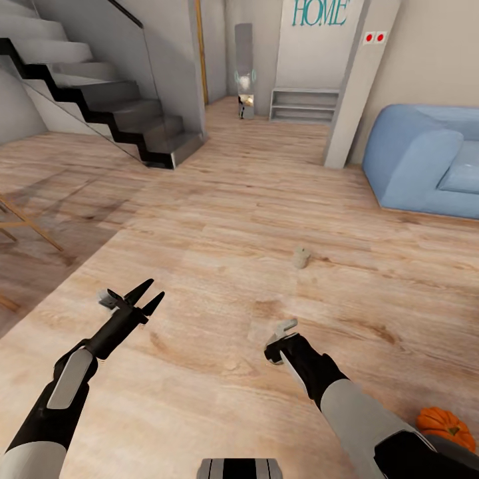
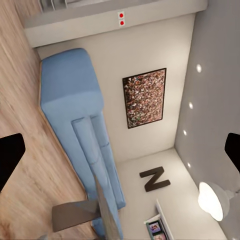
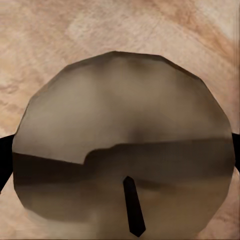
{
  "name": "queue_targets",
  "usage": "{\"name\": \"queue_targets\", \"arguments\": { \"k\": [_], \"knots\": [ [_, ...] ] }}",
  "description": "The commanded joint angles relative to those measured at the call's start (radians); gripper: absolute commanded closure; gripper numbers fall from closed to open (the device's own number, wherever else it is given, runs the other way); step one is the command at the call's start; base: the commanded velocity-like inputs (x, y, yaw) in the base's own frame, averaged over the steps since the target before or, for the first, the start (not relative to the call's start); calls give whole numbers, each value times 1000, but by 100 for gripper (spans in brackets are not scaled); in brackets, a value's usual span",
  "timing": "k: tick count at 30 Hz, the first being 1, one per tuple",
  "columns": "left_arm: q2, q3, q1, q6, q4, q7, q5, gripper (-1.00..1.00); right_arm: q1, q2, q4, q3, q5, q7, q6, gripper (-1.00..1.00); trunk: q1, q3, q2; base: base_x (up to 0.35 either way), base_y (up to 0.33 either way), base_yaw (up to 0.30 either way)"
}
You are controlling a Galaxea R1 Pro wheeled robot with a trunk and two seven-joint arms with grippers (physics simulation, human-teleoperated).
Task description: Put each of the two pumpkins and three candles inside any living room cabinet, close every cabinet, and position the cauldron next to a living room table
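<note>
The warm tan, wood-grained plank floor (image 1: 219, 219) carries a pale grey-beige stubby candle (image 1: 302, 257); a second grey-beige candle (image 3: 125, 150), with a black wick, sits between the black fingers of the right gripper (image 1: 279, 336). A ribbed orange pumpkin (image 1: 444, 426) shows a brownish stem. The soft sofa (image 1: 426, 159) is light blue, the "HOME" wall lettering (image 1: 320, 12) teal, above 2 red dots (image 1: 374, 38). The stairs (image 1: 106, 100) are grey, edged black.

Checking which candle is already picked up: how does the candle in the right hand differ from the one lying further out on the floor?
The candle in the right hand is held off the floor between that hand's fingers; the candle on the floor lies free on the wood, touching nothing else. The held one sits near the robot; the other is further out, toward the blue sofa. Both are small, stubby and grey-beige.
</note>
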Motion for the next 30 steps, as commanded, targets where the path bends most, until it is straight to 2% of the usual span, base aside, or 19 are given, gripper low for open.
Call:
{"name": "queue_targets", "arguments": {
  "k": [1,19,30],
  "knots": [
    [0,0,0,0,0,0,0,-100,0,0,0,0,-3,-1,0,100,0,0,0,333,0,0],
    [0,-3,0,0,0,0,1,-100,0,0,0,0,-4,-1,0,100,0,0,0,332,0,-6],
    [-1,-3,0,0,0,0,1,-100,0,0,0,0,-5,-1,-1,100,0,9,0,332,0,-234]
  ]
}}
